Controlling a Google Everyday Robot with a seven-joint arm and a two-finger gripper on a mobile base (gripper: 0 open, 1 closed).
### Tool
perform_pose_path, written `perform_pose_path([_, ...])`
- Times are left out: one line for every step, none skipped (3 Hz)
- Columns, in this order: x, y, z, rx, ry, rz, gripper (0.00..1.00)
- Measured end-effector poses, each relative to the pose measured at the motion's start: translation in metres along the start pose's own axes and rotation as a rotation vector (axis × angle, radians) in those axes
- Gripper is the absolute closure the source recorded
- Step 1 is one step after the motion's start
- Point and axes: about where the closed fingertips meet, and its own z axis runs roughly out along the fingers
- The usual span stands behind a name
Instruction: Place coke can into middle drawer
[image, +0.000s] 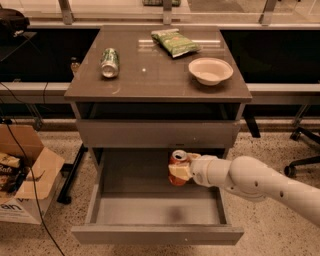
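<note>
1. Coke can (176, 160) upright, long axis near vertical, silver top up. It is held above the open middle drawer (155, 234), below the counter's (150, 77) front edge, right of centre.
2. Claw (181, 171) clamped on the can's side, reaching in from the right.
3. Can lettering unreadable.
4. On counter: green can (109, 62) lying by left edge, chip bag (175, 42) at back edge, bowl (210, 70) near right edge.

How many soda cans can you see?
2. The coke can is gripped by the end effector above the open middle drawer. The green can lies on its side on the cabinet top, left side. I see no others.
</note>
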Motion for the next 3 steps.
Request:
perform_pose_path([0.038, -0.002, 0.018, 0.020, 0.020, 0.015, 1.00])
perform_pose_path([0.072, -0.008, 0.038, 0.047, -0.010, 0.053, 1.00])
perform_pose_path([0.115, -0.021, 0.056, 0.120, -0.017, 0.079, 0.98])
